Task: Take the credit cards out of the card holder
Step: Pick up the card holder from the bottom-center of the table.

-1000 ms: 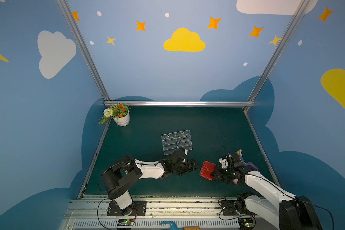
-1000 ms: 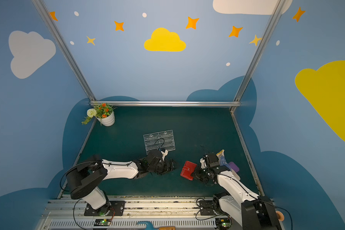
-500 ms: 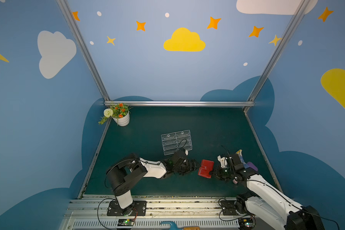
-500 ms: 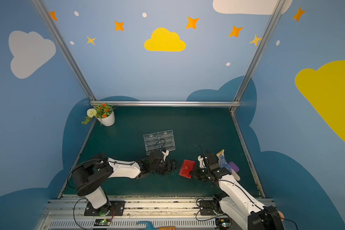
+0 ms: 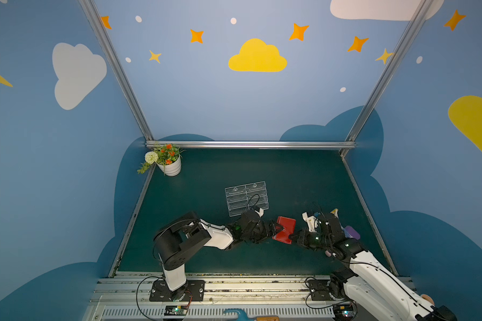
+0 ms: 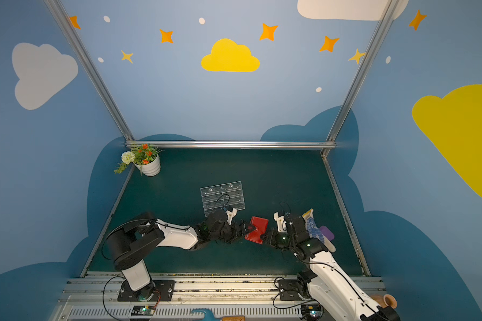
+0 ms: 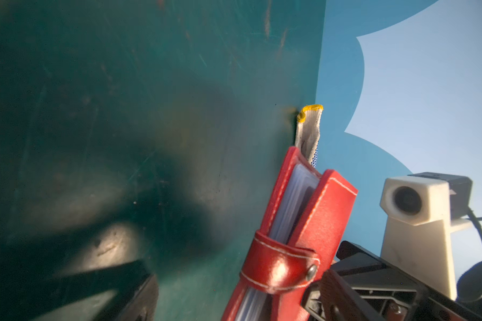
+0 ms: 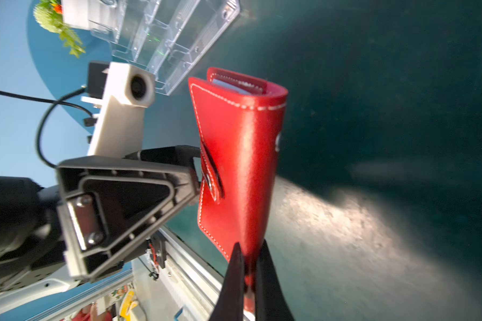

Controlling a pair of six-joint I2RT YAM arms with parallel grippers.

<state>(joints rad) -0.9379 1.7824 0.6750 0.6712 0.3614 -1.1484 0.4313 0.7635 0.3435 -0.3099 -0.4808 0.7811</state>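
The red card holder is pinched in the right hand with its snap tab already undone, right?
No. The right hand pinches the card holder, but its snap tab is fastened across the covers, as the left wrist view shows.

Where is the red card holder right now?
In a top view the card holder is near the table's front middle, pinched by the right gripper, with the left gripper beside it and the clear stand just behind.

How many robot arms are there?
2. The left arm reaches toward the red card holder from one side; the right arm comes from the opposite side, its pincer shut on the holder's edge. None seems hidden.
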